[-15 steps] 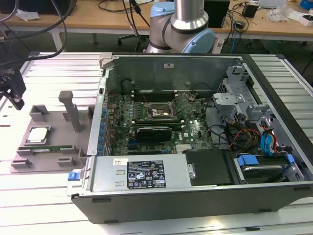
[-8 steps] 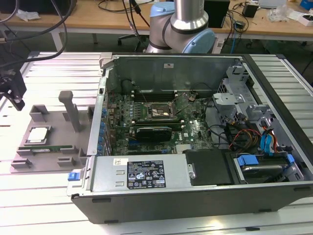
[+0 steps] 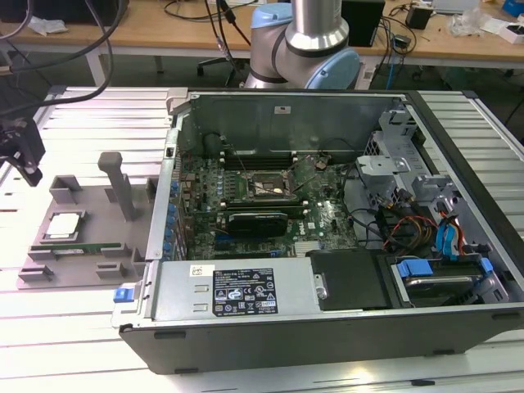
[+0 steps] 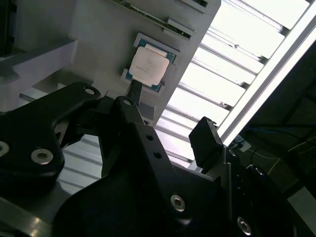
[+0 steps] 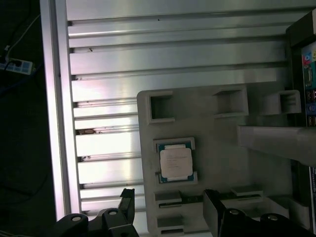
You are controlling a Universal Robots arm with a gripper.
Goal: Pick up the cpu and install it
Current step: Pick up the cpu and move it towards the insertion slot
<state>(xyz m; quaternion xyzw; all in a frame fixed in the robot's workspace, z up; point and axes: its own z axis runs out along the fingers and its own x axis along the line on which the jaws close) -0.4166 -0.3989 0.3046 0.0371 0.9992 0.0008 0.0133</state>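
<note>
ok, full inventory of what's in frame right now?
cpu: one, silver-grey, seated in a fixture pocket.
fixture: one, grey, on the table at the exterior view's left.
memory stick: one, green, in a fixture slot beside the cpu.
computer case: one, dark grey, open, mid-table.
motherboard: one, green, inside the case.
table: one, silver, slatted.
robot arm: one, silver and pale blue, behind the case.
gripper: one, black, open, empty, near the cpu.

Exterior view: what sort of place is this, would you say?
Probably a robotics lab workbench: a robot arm rises by an opened computer case on a slatted aluminium table, with the cpu lying in a grey fixture and cable-strewn wooden desks beyond.
</note>
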